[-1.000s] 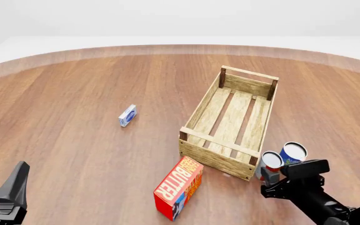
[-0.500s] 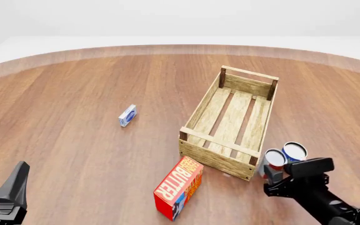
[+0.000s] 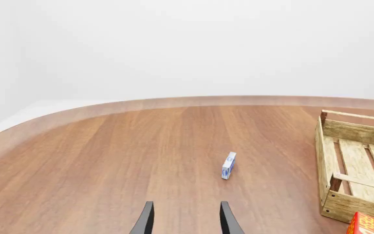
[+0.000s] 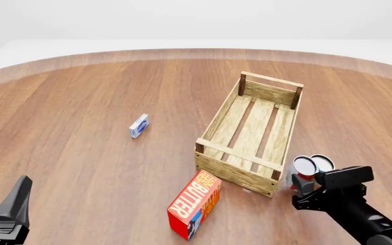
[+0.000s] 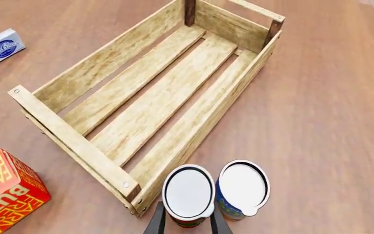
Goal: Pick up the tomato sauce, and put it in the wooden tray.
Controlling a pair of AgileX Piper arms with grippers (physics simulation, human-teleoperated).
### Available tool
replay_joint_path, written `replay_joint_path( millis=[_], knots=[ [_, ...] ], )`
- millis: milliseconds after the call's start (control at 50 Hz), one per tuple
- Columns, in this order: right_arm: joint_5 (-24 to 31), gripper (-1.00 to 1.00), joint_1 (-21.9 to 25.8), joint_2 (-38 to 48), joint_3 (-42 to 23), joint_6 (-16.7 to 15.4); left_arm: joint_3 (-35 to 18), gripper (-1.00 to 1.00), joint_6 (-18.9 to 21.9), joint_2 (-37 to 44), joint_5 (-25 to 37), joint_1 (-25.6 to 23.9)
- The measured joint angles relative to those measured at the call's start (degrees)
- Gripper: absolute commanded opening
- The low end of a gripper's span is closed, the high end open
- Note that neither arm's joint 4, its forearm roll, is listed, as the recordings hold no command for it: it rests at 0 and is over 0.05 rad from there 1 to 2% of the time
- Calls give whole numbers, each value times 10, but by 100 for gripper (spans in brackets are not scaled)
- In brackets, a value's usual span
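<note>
The tomato sauce (image 5: 188, 194) is a small can with a silver-white top and a red and green lower label. It stands just outside the near right corner of the wooden tray (image 5: 70, 136). My right gripper (image 5: 185, 223) has a finger pressed against each side of the can, shut on it. In the front view the tomato sauce (image 4: 304, 167) shows just ahead of the right gripper (image 4: 302, 184), beside the tray (image 4: 240, 153). My left gripper (image 3: 185, 224) is open and holds nothing, low at the near left, far from the can.
A blue-labelled can (image 5: 241, 187) touches the tomato sauce on the side away from the tray; it also shows in the front view (image 4: 322, 163). A red-orange butter box (image 4: 194, 204) lies near the tray's near end. A small blue-and-white box (image 4: 139, 125) lies left of the tray.
My right gripper has moved right and a little farther out, and the tomato sauce has gone with it. The blue can has shifted slightly. The left arm has not moved.
</note>
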Motion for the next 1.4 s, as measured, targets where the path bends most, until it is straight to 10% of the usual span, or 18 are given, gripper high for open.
replay_joint_path(
  millis=[1400],
  knots=[
    [256, -100, -14, -277, -46, -3, 0, 100, 0, 0, 0, 0]
  ],
)
